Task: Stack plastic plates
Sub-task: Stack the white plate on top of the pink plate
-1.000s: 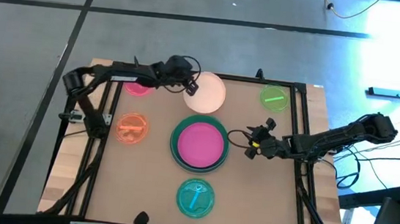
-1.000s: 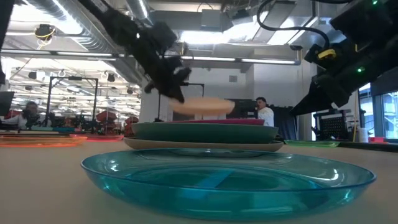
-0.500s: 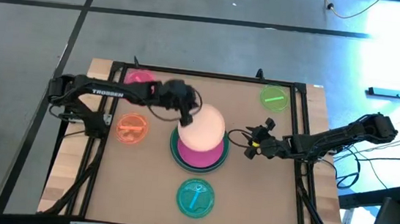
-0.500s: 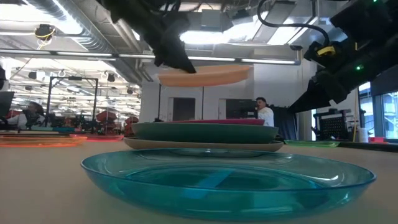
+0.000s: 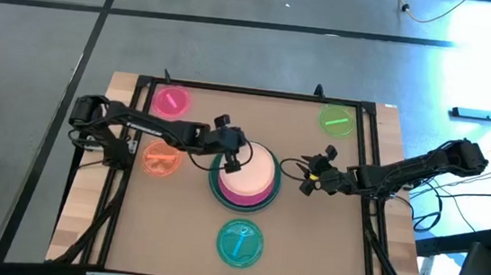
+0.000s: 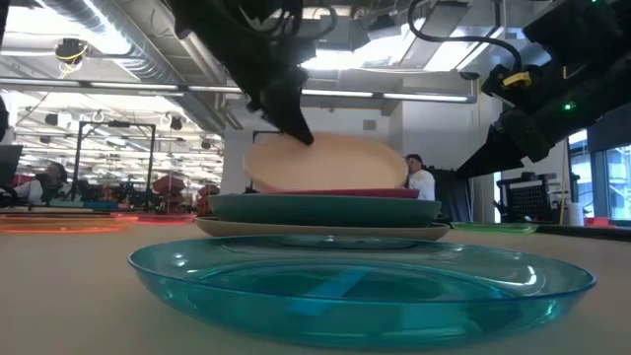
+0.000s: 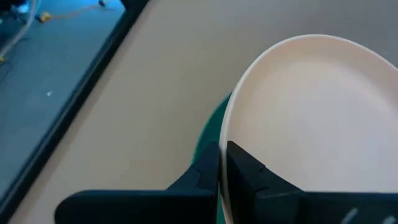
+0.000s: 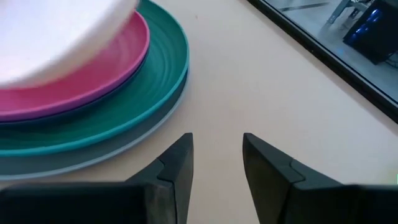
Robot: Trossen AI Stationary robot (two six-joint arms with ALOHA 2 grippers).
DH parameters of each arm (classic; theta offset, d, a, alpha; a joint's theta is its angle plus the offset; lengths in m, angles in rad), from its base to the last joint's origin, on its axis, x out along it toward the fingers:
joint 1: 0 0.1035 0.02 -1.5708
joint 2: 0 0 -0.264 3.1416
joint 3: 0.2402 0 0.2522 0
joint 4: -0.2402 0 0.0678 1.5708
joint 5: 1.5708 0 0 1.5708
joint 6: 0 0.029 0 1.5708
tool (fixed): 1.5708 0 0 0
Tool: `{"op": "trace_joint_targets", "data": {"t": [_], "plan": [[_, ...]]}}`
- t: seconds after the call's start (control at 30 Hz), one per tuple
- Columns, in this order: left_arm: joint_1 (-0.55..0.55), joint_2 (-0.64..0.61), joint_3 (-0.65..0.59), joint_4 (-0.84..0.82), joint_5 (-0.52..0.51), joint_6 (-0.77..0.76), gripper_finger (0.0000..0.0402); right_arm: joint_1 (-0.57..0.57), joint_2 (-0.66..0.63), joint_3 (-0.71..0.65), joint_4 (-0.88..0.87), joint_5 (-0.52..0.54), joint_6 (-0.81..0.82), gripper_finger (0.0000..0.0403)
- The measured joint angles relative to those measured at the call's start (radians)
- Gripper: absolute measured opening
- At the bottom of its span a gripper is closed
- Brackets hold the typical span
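A stack of large plates (image 5: pixel 242 191) sits mid-table: grey (image 8: pixel 124 149) at the bottom, then teal (image 8: pixel 158 68), navy and magenta (image 8: pixel 81 78). My left gripper (image 5: pixel 230 154) is shut on the pale pink plate (image 5: pixel 253 170) above this stack. My right gripper (image 5: pixel 307 175) waits open just right of the stack, touching nothing. Lying flat on the table are the small pink plate (image 5: pixel 170 101), orange plate (image 5: pixel 162 158), green plate (image 5: pixel 336 121) and light blue plate (image 5: pixel 241 244). My left gripper (image 7: pixel 222 149) pinches the pale pink plate's rim (image 7: pixel 229 124) on its left side, one finger on each face. The fingers come slanting down from the table's left. The plate (image 6: pixel 325 163) is tilted, held edge up, its low edge down at the magenta plate (image 6: pixel 335 193).
The table's black frame rails (image 5: pixel 259 92) run around its edges. Bare tabletop lies between the stack and the green plate, and on either side of the light blue plate (image 6: pixel 355 281). A person (image 6: pixel 422 182) stands in the room beyond the table.
My left gripper carried the pale pink plate from the table's far side toward the near edge, over the stack. It first rose, then came down. The plate, level half a second ago, now tilts with its free edge lowered onto the stack.
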Motion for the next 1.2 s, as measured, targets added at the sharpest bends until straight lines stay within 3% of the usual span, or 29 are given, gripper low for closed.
{"op": "trace_joint_targets", "data": {"t": [0.2, 0.63, 1.2], "plan": [[0.021, 0.022, 0.0, 0.001, 0.11, -0.018, 0.0007, 0.0, 0.0, 0.0, -0.001, 0.0, -0.005, 0.0129], [0.017, 0.022, 0.0, 0.0, 0.157, -0.067, 0.0011, 0.0, 0.0, 0.0, -0.003, -0.017, -0.007, 0.0129], [0.005, 0.022, 0.0, -0.023, 0.16, -0.084, 0.0094, 0.0, 0.0, 0.0, -0.003, -0.018, -0.008, 0.0129]]}}
